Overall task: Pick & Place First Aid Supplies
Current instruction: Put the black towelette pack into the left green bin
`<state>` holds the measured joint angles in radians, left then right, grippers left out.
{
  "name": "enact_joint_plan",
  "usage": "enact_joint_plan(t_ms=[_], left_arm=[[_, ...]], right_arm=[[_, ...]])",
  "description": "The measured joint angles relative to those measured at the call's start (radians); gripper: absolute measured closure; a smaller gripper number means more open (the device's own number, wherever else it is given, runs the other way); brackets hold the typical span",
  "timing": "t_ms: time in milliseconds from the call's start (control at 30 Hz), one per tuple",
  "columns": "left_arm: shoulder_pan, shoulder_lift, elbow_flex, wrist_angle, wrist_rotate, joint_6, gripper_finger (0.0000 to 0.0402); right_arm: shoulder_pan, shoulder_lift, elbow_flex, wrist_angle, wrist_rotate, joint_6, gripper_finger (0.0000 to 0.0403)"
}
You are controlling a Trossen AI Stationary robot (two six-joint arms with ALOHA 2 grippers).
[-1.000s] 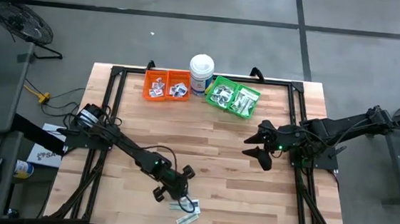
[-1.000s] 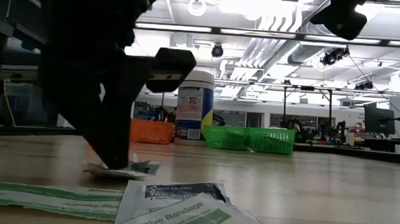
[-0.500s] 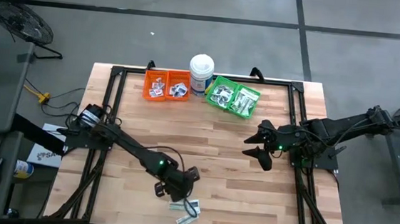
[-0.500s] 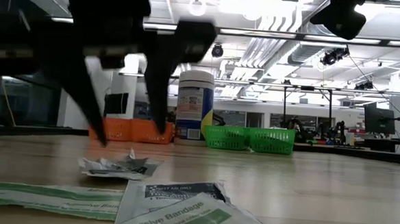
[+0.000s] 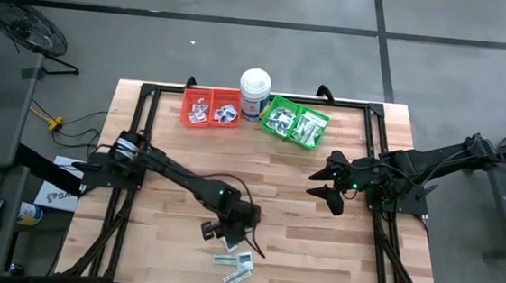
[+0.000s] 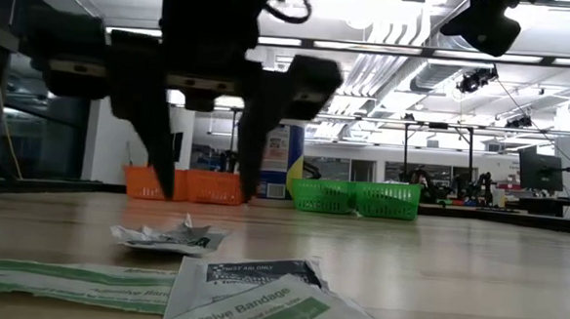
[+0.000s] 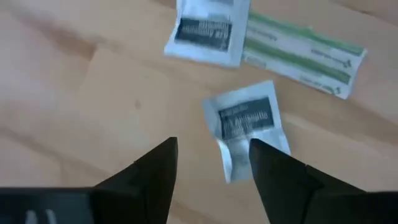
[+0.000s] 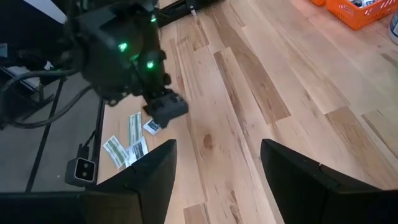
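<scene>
Four packets lie on table by left gripper, jaws spread, empty; right gripper parked, spread.

The left gripper hangs over the near middle of the table, just beside a few packets. The right gripper waits at the right side, well apart from them.

Left wrist view: the upper square packet is cut off by the picture's edge, and print on the lower square packet is blurred beyond reading. High view: contents of the orange bin and the green bin beside the white tub look like the packets on the table.
</scene>
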<state>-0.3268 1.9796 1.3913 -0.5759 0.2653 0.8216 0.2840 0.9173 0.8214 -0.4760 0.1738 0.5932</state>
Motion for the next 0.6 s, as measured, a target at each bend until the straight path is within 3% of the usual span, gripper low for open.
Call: enact_joint_plan(t_ms=[233,600], left_arm=[[-0.007,0.111,0.099,-0.085,0.009,0.039,0.0205],[-0.007,0.203,0.112,-0.141,-0.017,0.009,0.0223]], right_arm=[[0.0,0.002,-0.001,-0.016,0.002,-0.01,0.0176],[0.005,0.037,-0.001,-0.02,-0.016,-0.017,0.0176]])
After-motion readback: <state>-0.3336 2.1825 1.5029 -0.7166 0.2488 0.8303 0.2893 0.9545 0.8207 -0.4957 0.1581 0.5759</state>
